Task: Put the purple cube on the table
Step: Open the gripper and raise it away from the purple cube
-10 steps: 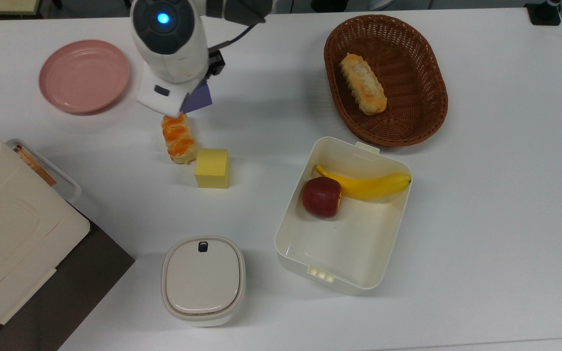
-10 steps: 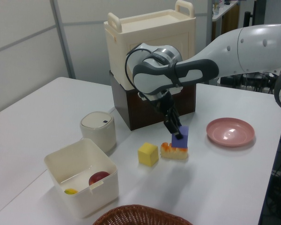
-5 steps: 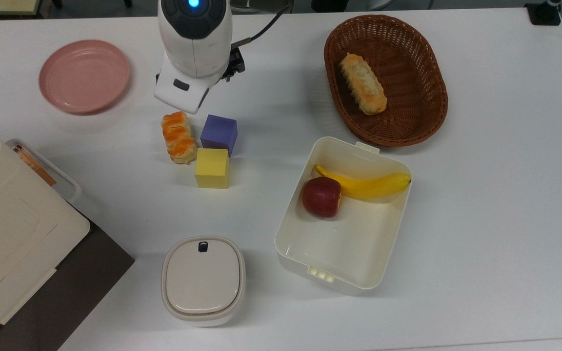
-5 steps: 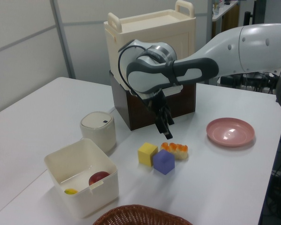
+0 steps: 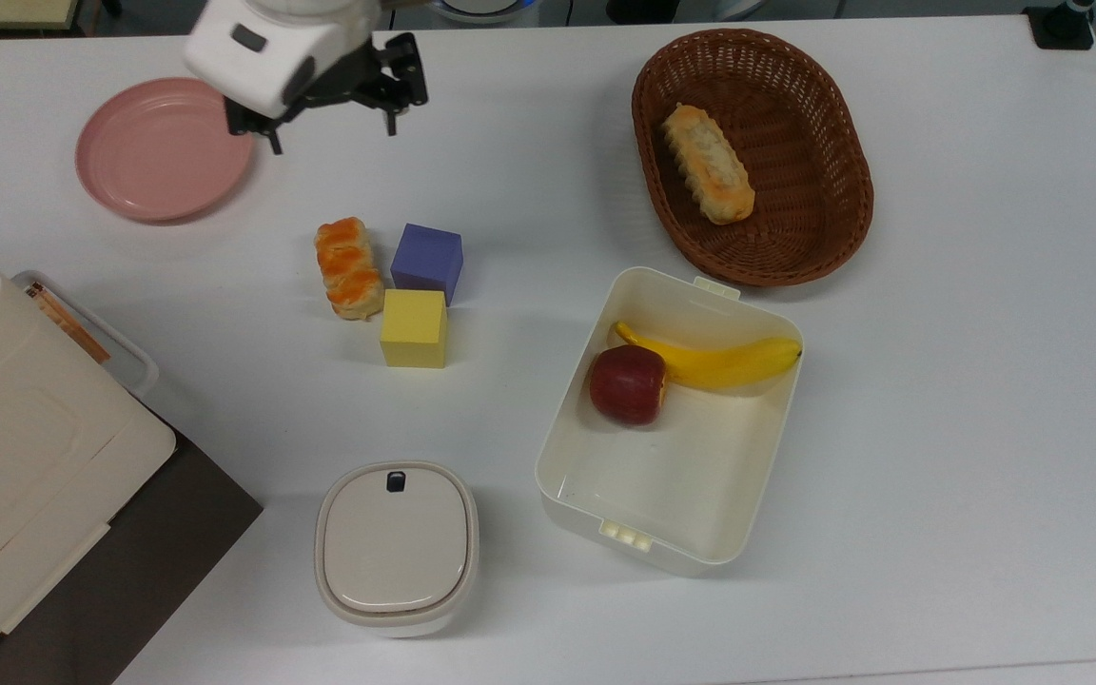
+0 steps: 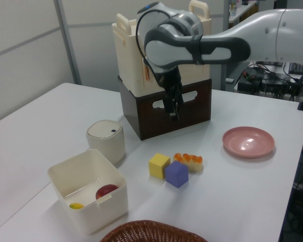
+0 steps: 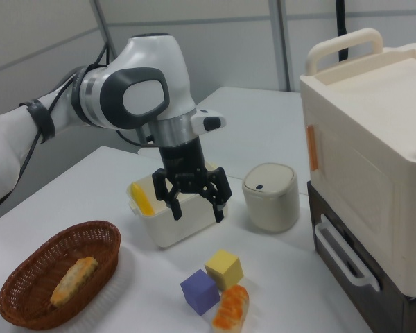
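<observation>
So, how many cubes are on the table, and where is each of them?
2. The purple cube stands on the table beside the orange bread; the yellow cube stands just in front, nearer the lidded container.

Arm point(image 7: 135, 97) had glossy white shells with dark grey joint bands and a round grey cap. Black cable looped along the forearm. Gripper point(image 7: 192, 201) was black, two-fingered, under a white flange with a dark button.
</observation>
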Controlling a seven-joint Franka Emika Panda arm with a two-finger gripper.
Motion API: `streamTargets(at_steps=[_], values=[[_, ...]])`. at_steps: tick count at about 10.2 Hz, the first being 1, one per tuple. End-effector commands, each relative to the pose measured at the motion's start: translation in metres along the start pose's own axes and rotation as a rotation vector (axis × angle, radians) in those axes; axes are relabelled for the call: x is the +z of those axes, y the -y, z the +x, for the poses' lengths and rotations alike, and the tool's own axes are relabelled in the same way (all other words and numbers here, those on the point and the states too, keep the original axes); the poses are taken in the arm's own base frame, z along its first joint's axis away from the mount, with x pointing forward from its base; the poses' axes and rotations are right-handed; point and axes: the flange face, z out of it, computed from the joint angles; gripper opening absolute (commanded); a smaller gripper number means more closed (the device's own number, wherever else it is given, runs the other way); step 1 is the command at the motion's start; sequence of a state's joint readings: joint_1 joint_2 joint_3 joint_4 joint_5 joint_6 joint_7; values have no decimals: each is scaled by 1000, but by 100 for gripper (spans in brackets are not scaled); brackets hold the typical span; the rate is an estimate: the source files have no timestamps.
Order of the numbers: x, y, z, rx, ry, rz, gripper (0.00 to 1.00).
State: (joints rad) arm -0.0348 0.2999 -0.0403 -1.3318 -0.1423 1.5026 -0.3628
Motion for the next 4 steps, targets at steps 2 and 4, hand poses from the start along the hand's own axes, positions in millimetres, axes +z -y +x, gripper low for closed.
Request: streamTargets(at_steps=[2, 4], values=[[-11, -27, -9, 68, -103, -3, 100], [-19, -42, -22, 107, -146, 62, 100]])
